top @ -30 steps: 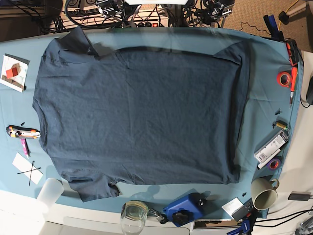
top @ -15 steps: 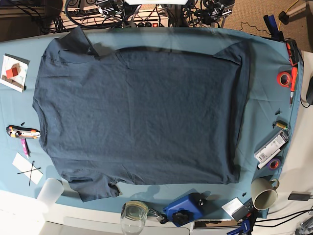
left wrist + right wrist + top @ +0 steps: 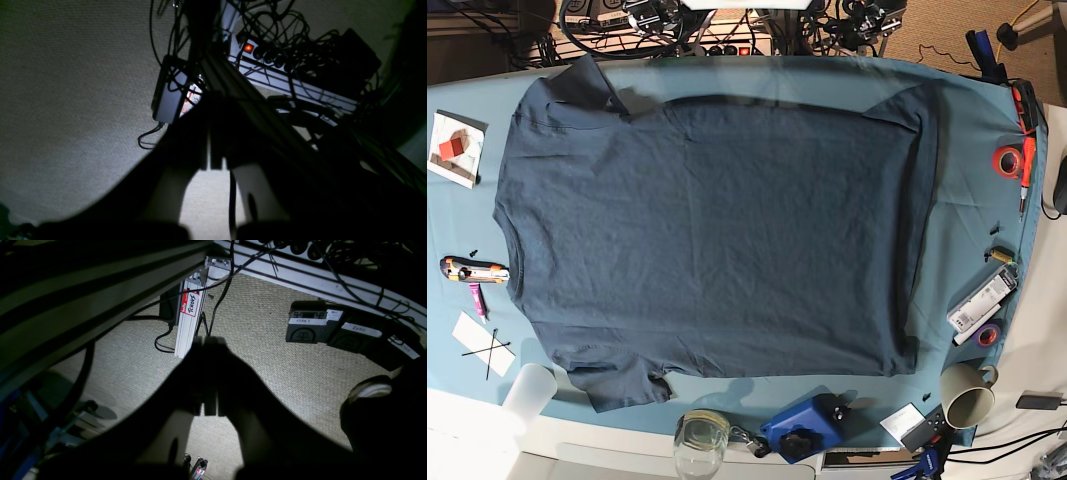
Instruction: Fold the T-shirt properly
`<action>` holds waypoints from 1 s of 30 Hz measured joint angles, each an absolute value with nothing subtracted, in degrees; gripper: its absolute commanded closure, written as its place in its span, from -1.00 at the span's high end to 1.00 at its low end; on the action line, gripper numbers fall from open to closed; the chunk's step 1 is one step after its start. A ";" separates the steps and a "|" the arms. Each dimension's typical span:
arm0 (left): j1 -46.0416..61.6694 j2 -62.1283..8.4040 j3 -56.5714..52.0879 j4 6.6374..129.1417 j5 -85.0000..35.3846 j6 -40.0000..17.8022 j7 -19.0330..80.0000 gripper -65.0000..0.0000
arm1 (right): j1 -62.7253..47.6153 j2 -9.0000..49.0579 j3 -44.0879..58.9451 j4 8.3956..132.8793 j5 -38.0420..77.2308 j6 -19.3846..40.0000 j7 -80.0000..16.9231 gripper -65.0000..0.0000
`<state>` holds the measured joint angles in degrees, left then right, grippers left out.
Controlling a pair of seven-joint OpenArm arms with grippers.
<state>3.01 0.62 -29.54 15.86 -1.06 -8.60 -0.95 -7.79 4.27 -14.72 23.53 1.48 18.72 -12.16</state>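
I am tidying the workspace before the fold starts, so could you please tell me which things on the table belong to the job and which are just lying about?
Job:
T-shirt, spread flat on the teal table cloth

Lying about:
red tape roll
beige mug
glass
blue device
utility knife

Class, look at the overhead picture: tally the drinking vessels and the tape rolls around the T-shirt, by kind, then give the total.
Beige mug: 1
Clear glass: 1
Translucent plastic cup: 1
Tape rolls: 2, a red one and a small one
Total: 5
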 measured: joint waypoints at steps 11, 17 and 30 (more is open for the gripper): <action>7.66 0.64 -29.39 21.02 0.67 -8.62 -0.51 -1.00 | -9.02 6.83 -14.70 24.73 1.98 18.94 -17.19 -1.00; 13.69 -1.54 -29.34 30.15 0.14 -16.60 3.77 -1.00 | -15.92 11.11 -14.63 34.39 6.72 18.92 -20.23 -1.00; 26.61 -6.98 -29.28 50.96 -1.54 -28.14 4.64 -1.00 | -31.53 20.78 -14.72 63.20 15.05 19.09 -30.50 -1.00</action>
<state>26.61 -6.98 -29.28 50.96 -1.54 -28.14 4.64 -31.53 20.78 -14.72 63.20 15.05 19.09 -30.50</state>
